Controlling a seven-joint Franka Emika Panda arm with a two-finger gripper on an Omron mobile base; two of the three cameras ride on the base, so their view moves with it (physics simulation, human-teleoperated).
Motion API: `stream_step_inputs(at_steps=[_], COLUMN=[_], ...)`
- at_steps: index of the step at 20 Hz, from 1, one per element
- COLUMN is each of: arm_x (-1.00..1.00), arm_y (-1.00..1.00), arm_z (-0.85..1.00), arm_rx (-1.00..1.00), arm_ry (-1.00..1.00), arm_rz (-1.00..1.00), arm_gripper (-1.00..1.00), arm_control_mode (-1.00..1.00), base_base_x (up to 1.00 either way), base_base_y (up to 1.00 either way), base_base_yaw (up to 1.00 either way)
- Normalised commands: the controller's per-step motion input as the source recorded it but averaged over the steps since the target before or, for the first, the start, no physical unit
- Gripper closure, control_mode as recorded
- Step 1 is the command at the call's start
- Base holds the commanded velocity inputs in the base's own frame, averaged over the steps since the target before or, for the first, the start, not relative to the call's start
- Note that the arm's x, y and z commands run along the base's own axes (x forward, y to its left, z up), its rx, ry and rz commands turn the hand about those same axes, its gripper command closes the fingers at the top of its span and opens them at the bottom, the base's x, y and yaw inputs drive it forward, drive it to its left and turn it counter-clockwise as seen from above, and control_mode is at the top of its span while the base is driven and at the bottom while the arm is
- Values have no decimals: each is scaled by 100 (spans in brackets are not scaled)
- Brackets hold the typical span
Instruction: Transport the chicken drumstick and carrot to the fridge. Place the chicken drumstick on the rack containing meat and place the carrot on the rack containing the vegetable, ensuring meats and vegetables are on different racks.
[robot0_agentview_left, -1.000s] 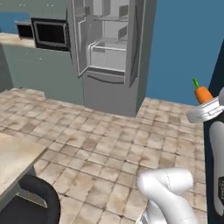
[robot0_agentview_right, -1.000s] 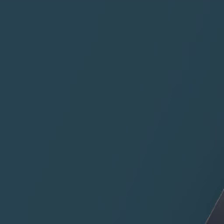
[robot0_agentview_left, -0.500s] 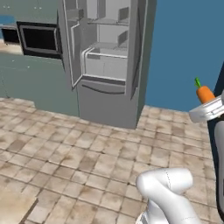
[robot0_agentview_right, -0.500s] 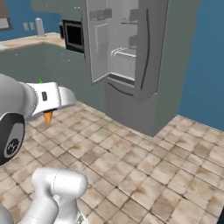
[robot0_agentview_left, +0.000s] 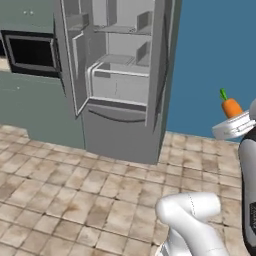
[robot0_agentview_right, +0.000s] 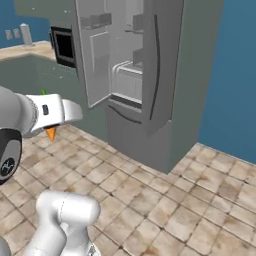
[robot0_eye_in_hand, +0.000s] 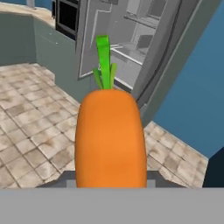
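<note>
We hold the carrot (robot0_eye_in_hand: 110, 135) clamped in the pincer (robot0_agentview_left: 234, 125), raised in the air well short of the fridge (robot0_agentview_left: 125, 75) — green tuft up (it pokes above the white hand in the left base view). The fridge stands ahead of us on the tiled floor (robot0_agentview_left: 75, 195), its left door (robot0_agentview_left: 75, 55) swung open on pale shelves (robot0_agentview_left: 117, 62), its right door open too. Just left of the fridge sits the black-fronted microwave (robot0_agentview_left: 30, 52). Right of the fridge — a blue wall (robot0_agentview_left: 215, 60).
</note>
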Motion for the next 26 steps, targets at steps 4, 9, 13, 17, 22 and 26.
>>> stream_step_inputs(at_steps=[4,9,13,17,22,26], arm_x=[0,0,0,0,0,0], arm_y=[0,0,0,0,0,0], arm_z=[0,0,0,0,0,0], arm_rx=[0,0,0,0,0,0], arm_ry=[0,0,0,0,0,0], arm_rz=[0,0,0,0,0,0], arm_gripper=[100,100,100,100,100,100], arm_control_mode=[100,100,100,100,100,100], base_base_x=[100,100,100,100,97,44], base_base_y=[43,100,100,100,100,57], base_base_yaw=[-18,-31,-39,-47,-49,-39])
